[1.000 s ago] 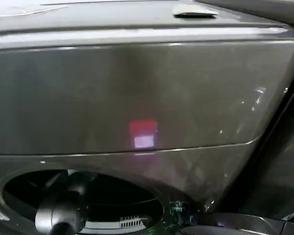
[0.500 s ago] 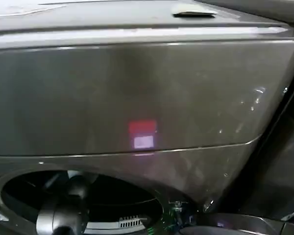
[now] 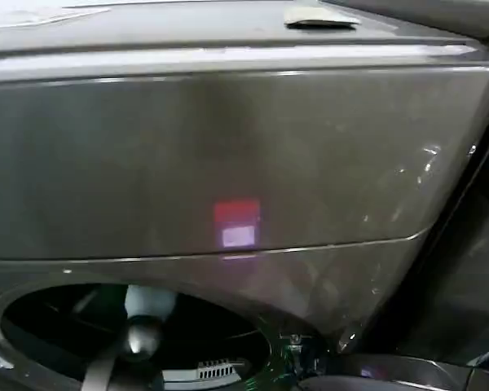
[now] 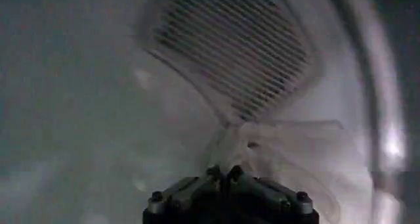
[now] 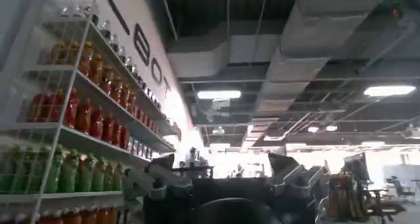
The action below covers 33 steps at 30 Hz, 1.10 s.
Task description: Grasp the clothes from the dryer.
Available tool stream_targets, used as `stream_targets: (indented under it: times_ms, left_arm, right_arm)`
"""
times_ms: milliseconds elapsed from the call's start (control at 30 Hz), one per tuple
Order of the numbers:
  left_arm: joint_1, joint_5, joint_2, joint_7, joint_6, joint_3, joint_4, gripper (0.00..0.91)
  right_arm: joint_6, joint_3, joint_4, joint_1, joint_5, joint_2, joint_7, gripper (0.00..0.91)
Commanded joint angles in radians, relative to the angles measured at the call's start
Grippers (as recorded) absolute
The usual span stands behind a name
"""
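Left wrist view: left gripper (image 4: 225,174) inside the dryer (image 3: 228,155), closed on the clothes (image 4: 275,150); right gripper (image 5: 230,179) spread wide, empty

The right gripper (image 5: 226,179) points up into a large room, its two fingers (image 5: 154,179) spread well apart with nothing between them. Beside it, white shelves (image 5: 98,100) carry rows of red, orange and green bottles (image 5: 79,117). Overhead run grey ducts (image 5: 315,41) and lit ceiling lights (image 5: 218,94)
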Motion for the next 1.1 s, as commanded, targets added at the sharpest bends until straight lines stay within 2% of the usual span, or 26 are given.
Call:
stream_targets:
  times_ms: [33,500,667,1100]
  left_arm:
    - [0.061,-0.251,-0.025,-0.341,0.090,0.005,-0.181,0.000]
    - [0.050,-0.266,-0.025,-0.335,0.090,0.008,-0.148,0.000]
    - [0.043,-0.262,-0.024,-0.328,0.089,0.009,-0.137,0.000]
    - [0.024,-0.239,-0.025,-0.294,0.075,0.012,-0.100,0.000]
  right_arm:
    - [0.021,-0.005,0.013,0.001,0.020,-0.004,-0.008,0.907]
    - [0.031,-0.008,0.009,0.004,0.007,0.001,-0.013,0.907]
    - [-0.025,0.012,0.034,0.007,-0.009,0.003,-0.011,0.907]
    - [-0.047,0.024,0.039,0.014,-0.009,0.002,0.003,0.907]
